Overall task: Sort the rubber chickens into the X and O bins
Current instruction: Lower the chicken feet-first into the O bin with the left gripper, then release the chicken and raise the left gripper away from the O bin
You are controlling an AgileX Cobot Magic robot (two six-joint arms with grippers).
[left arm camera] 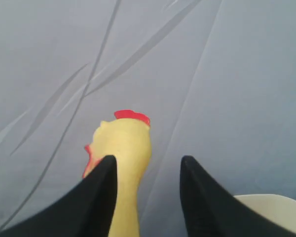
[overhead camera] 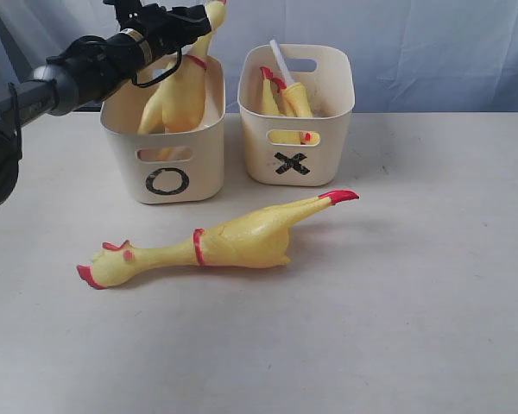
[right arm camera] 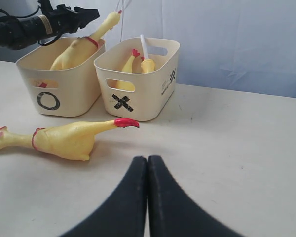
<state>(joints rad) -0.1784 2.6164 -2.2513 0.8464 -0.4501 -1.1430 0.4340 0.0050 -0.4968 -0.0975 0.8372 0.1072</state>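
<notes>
One rubber chicken (overhead camera: 233,241) lies on its side on the table in front of both bins, head to the left. A second chicken (overhead camera: 183,90) leans in the O bin (overhead camera: 166,181) with its neck and head sticking up over the rim. My left gripper (overhead camera: 198,19) is up at that neck and open: the neck (left arm camera: 126,148) rests against one finger, with a clear gap to the other. A third chicken (overhead camera: 285,97) is inside the X bin (overhead camera: 295,164). My right gripper (right arm camera: 147,158) hangs high over the bare table, shut and empty, short of the lying chicken (right arm camera: 64,138).
A white stick (overhead camera: 281,60) pokes up out of the X bin. The two bins stand side by side at the back of the cream table (overhead camera: 414,302), before a pale blue backdrop (overhead camera: 432,52).
</notes>
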